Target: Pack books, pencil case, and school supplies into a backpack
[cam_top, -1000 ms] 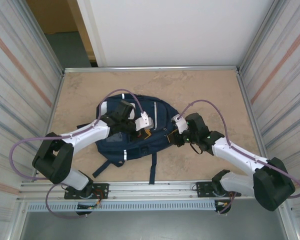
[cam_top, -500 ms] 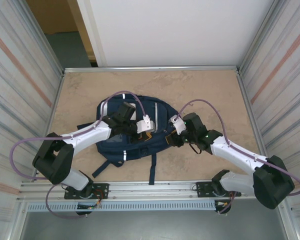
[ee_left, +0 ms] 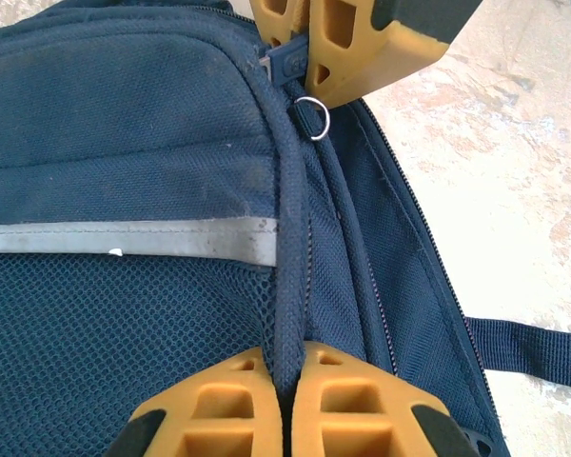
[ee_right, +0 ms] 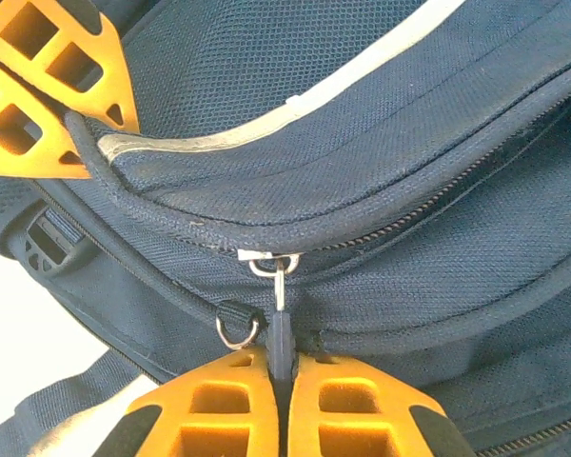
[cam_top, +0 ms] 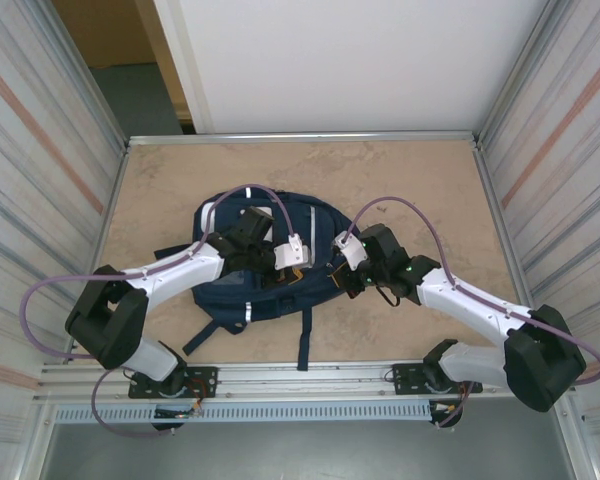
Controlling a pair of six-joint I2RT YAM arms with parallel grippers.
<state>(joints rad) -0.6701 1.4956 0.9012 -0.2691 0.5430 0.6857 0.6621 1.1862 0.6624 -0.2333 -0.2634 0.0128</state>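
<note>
Two arms are reaching inward over the table (cam_top: 410, 180) and meeting at the navy backpack (cam_top: 225, 290), which is lying flat in the middle of the surface with its straps trailing toward the near edge.

On the left, the left gripper (cam_top: 290, 272) is coming in over the bag's front panel. In its wrist view the left gripper (ee_left: 287, 381) is pressing its yellow fingers (ee_left: 228, 400) fully together on the corded seam (ee_left: 290, 219), a raised ridge of fabric running up the bag. To the left of that ridge, the grey reflective stripe (ee_left: 124, 238) is crossing the panel, with dark mesh (ee_left: 124, 343) lying below it.

Moving right along the seam, a small metal ring (ee_left: 313, 119) is hanging just beside the right gripper (ee_left: 307, 67), and a loose strap (ee_left: 533, 347) is resting on the table at the far right.

From the right arm's side, the right gripper (cam_top: 336, 280) is sitting at the bag's right edge. In its wrist view the right gripper (ee_right: 281, 367) is closing tightly on the zip pull (ee_right: 280, 328), a dark tab hanging from the slider (ee_right: 266, 259), while the left gripper (ee_right: 86, 119) is pinching the seam at upper left.
</note>
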